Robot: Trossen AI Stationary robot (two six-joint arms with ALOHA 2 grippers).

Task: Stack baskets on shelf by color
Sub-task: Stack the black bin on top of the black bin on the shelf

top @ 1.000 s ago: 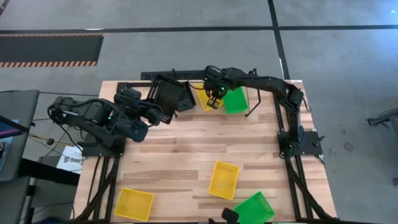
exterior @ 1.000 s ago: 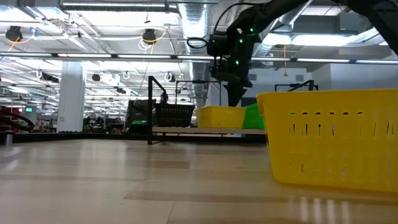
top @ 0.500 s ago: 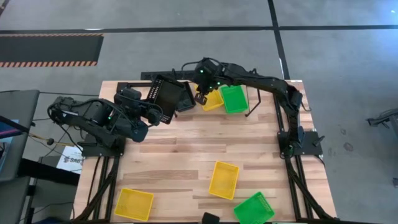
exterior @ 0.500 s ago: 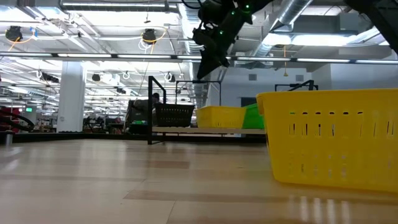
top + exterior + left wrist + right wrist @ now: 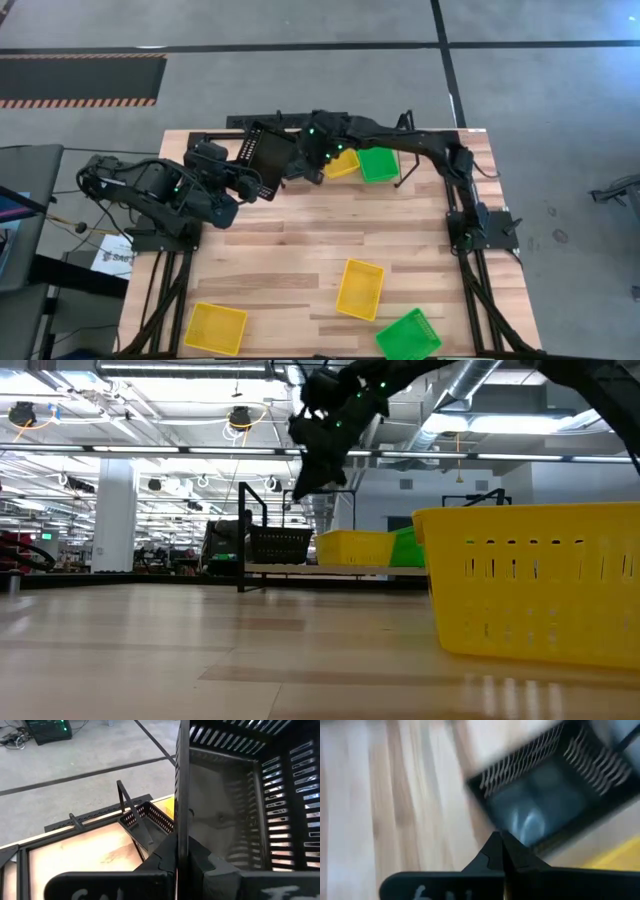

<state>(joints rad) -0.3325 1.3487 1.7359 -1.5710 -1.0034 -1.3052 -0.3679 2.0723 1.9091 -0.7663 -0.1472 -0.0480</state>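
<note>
Left pincer (image 5: 180,865) grips the rim of a black basket (image 5: 268,155), held tilted near the surface's far edge. Right pincer (image 5: 312,168), closed and empty, hovers over a second black basket (image 5: 297,165) on the shelf (image 5: 400,165), beside one yellow basket (image 5: 343,164) and one green basket (image 5: 378,163).

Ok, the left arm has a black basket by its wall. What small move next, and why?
Probably keep the right gripper by the black baskets and open it to grasp there. It is shut, holds nothing, and hovers above the black basket on the shelf, which is where the left gripper would likely set its held black basket.
</note>
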